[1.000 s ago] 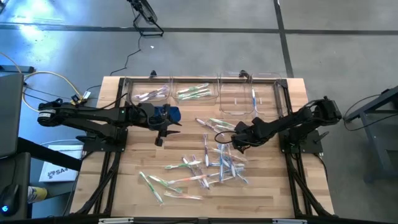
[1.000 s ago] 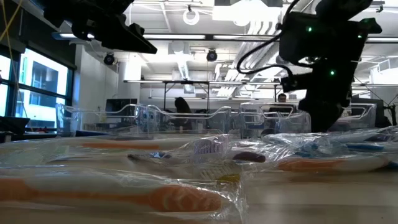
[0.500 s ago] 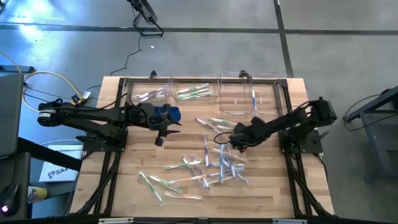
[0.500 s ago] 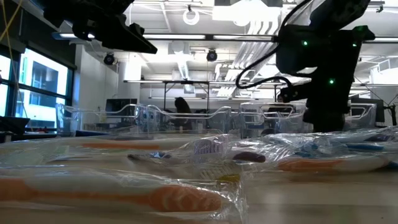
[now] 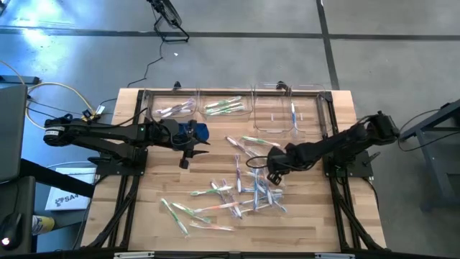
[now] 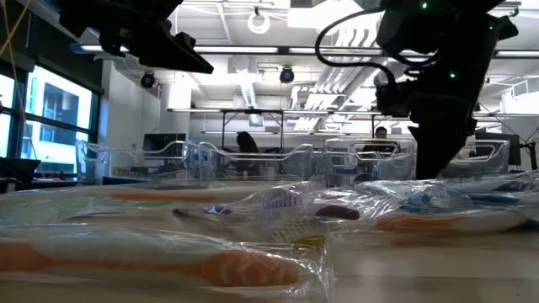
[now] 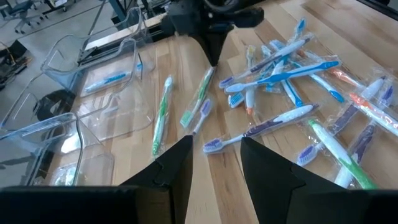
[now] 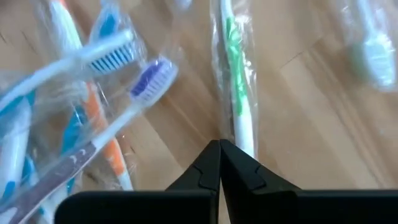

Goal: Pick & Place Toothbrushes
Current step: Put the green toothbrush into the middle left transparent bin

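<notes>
Many wrapped toothbrushes point(image 5: 241, 191) lie loose on the wooden table, also seen as a pile in the left wrist view point(image 7: 280, 68) and close up in the low view point(image 6: 219, 269). My right gripper point(image 5: 273, 176) points steeply down over the pile's far right part, shut. In its wrist view the fingertips point(image 8: 219, 146) meet right beside the white handle end of a green toothbrush point(image 8: 235, 81). My left gripper point(image 5: 188, 150) hangs above the table's left half, open point(image 7: 214, 146), with nothing between its fingers. My right gripper's shut fingertips stand at the wrapper's edge by the green toothbrush's white handle end point(image 8: 244, 137), coming from above. I cannot tell whether they touch it.
Several clear bins stand along the far edge point(image 5: 172, 108) point(image 5: 226, 106) point(image 5: 277, 115), with a few toothbrushes inside; one blue toothbrush point(image 5: 293, 115) lies in the right bin. Bare wood shows at the table's left and near the front edge.
My right gripper has shifted a little toward the table's near edge over the pile and tipped to point more steeply down, staying shut. The toothbrushes lie as before.
</notes>
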### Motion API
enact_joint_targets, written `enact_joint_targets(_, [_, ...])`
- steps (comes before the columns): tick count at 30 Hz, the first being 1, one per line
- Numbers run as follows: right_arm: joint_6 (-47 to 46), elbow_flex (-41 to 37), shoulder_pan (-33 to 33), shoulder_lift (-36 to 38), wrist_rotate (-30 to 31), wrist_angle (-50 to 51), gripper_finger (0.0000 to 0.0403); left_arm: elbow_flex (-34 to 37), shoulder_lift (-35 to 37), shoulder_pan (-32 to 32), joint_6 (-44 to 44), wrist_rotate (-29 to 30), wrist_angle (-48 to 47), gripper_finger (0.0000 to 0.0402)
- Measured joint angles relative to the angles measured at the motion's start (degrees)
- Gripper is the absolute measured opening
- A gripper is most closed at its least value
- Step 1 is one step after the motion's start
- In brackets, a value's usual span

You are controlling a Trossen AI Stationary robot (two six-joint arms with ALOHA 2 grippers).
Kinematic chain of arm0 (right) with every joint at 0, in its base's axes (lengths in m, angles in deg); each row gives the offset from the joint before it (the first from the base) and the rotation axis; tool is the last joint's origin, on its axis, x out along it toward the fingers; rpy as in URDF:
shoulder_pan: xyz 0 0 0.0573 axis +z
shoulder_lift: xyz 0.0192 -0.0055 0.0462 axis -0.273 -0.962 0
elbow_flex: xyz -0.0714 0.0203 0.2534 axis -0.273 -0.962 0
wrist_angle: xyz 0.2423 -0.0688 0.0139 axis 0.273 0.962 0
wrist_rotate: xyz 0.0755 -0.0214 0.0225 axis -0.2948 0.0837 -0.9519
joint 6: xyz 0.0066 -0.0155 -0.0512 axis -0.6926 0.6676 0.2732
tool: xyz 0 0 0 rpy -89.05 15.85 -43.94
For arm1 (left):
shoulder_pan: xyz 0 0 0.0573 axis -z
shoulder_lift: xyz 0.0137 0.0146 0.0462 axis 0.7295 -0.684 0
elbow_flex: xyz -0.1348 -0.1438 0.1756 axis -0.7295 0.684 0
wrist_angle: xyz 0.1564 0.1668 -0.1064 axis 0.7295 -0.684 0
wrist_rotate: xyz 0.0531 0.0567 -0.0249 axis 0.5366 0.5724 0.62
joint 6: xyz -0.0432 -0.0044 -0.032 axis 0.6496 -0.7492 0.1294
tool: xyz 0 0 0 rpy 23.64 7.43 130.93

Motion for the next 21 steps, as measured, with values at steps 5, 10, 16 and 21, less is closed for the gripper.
enact_joint_targets(5, [1.48,0.0,-0.2,1.86,2.04,-0.39,0.0003,0.0,-0.02,0.0,0.0,0.02,-0.02,0.0132])
enact_joint_targets(10, [5.16,0.0,-0.15,1.88,1.37,-0.79,0.002,0.0,-0.02,0.0,0.0,0.04,-0.06,0.0132])
enact_joint_targets(16, [8.36,0.02,-0.15,1.53,0.63,-1.0,0.0095,0.0,-0.02,0.0,0.01,0.07,-0.11,0.0132])
enact_joint_targets(21, [10.84,0.04,-0.2,1.33,-1.16,-0.98,0.0148,0.0,-0.02,0.0,0.0,0.1,-0.1,0.0132])
